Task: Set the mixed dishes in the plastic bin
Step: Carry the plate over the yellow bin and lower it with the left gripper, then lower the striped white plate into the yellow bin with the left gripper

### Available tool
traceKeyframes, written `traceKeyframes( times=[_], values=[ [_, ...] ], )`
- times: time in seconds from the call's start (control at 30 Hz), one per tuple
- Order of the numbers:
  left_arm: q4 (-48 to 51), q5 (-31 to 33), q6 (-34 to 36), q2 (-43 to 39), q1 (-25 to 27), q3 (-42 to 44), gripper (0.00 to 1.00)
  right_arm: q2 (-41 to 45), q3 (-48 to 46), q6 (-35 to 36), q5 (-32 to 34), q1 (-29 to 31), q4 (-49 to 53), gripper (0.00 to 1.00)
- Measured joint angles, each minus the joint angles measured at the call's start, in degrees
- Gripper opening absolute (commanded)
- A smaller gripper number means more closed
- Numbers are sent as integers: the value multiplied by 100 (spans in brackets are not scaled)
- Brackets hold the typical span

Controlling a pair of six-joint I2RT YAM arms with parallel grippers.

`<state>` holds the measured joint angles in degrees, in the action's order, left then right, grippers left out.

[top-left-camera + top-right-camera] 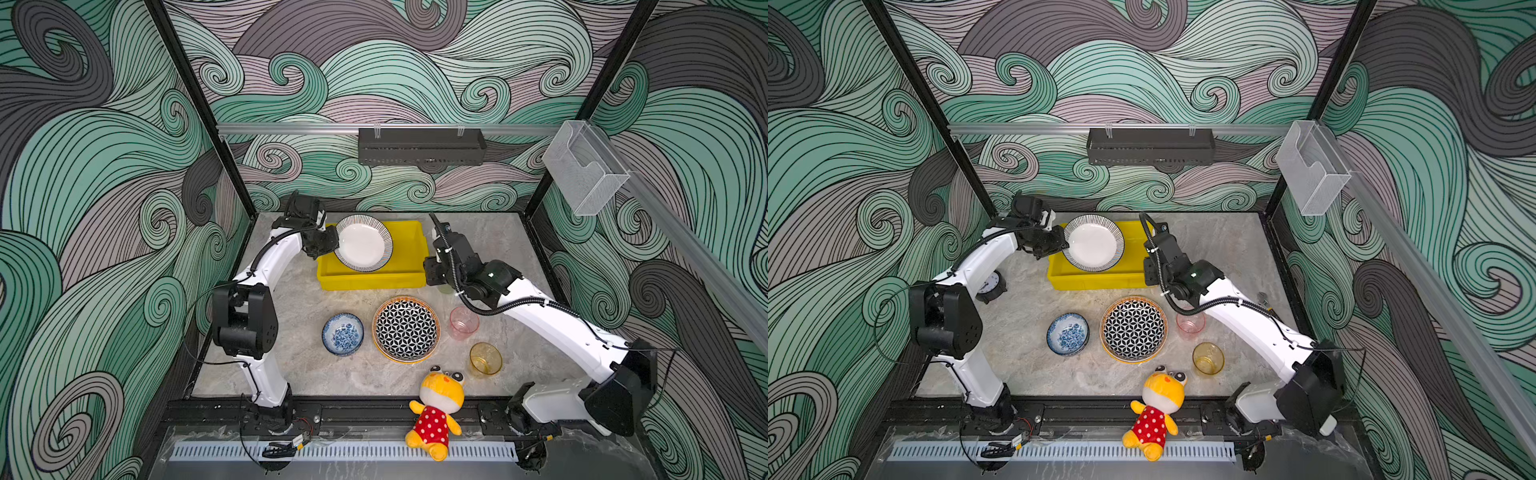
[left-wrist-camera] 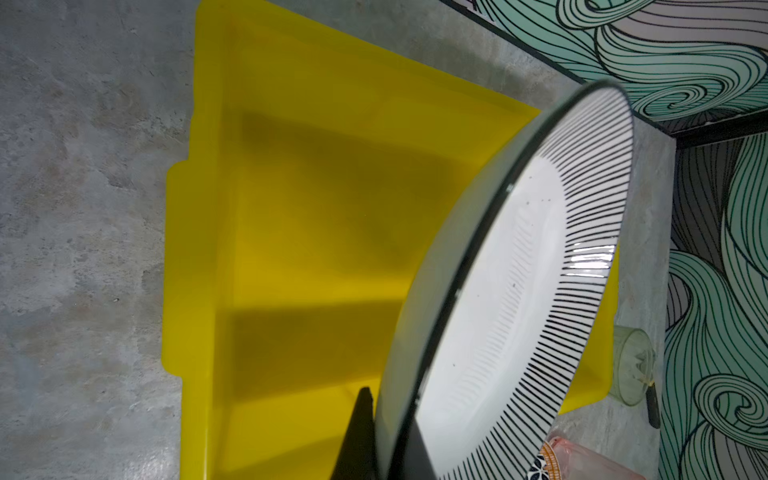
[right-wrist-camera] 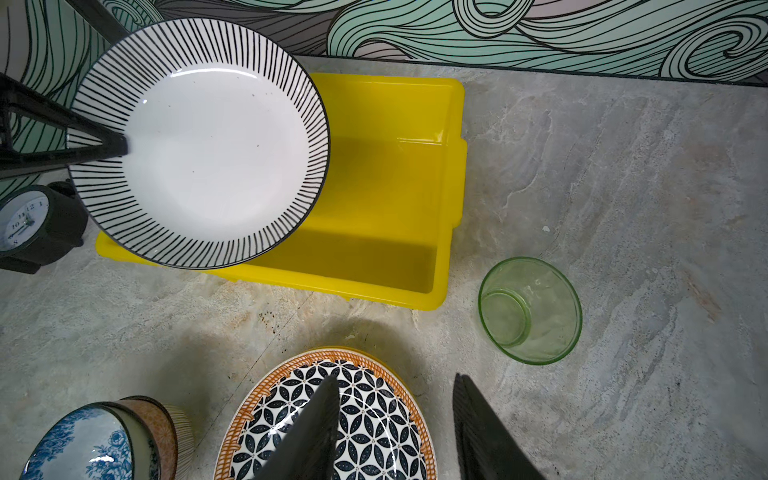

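Left fingers (image 3: 104,145) clamped on rim of striped plate (image 3: 208,158), plate tilted, reaching out from them above yellow bin (image 3: 395,199). Right fingers (image 3: 316,432) partly apart, empty; geometric plate (image 3: 374,415) beneath them, green cup (image 3: 530,311) just ahead on desk (image 3: 623,208).

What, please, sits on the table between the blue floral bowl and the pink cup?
The geometric plate lies between the blue floral bowl and the pink cup, as both top views show.

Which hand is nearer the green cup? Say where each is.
Right. The right hand hangs open close by the green cup; the left hand is across the yellow bin, shut on the striped plate.
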<state>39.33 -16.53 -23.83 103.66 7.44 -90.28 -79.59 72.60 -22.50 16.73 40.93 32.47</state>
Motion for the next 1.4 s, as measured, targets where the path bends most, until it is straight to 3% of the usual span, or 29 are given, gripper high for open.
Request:
traceKeyframes(
  times=[0.57, 1.4],
  values=[
    [146, 181, -142, 826, -28, -608, 0, -85, 0, -2, -28, 0, -17, 47],
    [299, 203, -417, 1276, -28, -363, 0, -96, -11, -46, -179, 0, -59, 47]
  ],
)
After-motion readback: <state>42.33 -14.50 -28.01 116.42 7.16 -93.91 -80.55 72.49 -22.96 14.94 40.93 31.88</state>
